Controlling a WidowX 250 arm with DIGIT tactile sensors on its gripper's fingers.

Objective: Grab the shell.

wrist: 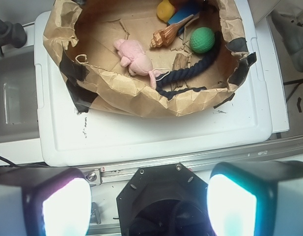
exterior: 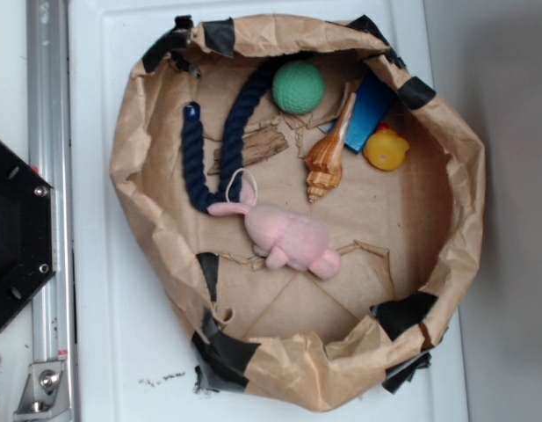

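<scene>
The shell (exterior: 328,158) is glossy orange-brown with a thin pointed tail. It lies on the floor of the brown paper basket (exterior: 139,105), right of centre, tail pointing toward the blue block. In the wrist view the shell (wrist: 166,35) sits far ahead, past the pink plush. My gripper (wrist: 149,196) is open, its two bright pads (wrist: 63,204) wide apart with nothing between them. It hangs above the black robot base, well short of the basket. The gripper does not show in the exterior view.
Around the shell lie a pink plush (exterior: 284,236), a green ball (exterior: 299,86), a yellow duck (exterior: 386,149), a blue block (exterior: 369,110) and a navy rope (exterior: 197,149). The basket stands on a white tray (exterior: 95,290). A metal rail (exterior: 49,132) runs along the left.
</scene>
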